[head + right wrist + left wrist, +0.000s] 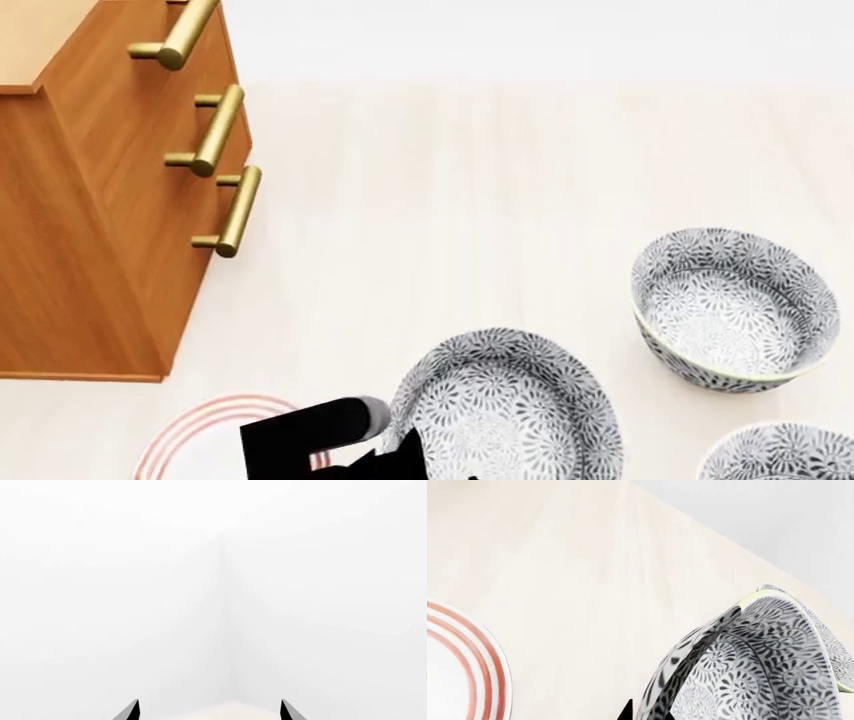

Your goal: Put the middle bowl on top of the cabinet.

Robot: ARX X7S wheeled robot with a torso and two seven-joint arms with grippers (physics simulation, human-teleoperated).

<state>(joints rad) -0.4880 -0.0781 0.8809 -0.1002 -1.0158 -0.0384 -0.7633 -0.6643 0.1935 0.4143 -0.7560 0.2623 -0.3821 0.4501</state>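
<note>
Black left gripper [387,455] at the head view's bottom centre pinches the left rim of the deep grey-black-and-white floral ceramic bowl [514,410], which looks lifted and tilted. Keep that pinch firm, raise it above the lighter wood top of the tall orange-brown wooden cabinet [94,200] at upper left, then level it. Right gripper [209,711] spread wide, holding nothing.

Floral middle bowl [514,405] tilted; cabinet [114,190] apart.

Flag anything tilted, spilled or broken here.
The middle bowl is tipped up on the left hand, its rim gripped and its opening facing sideways. The other two bowls sit upright; nothing looks spilled or broken.
</note>
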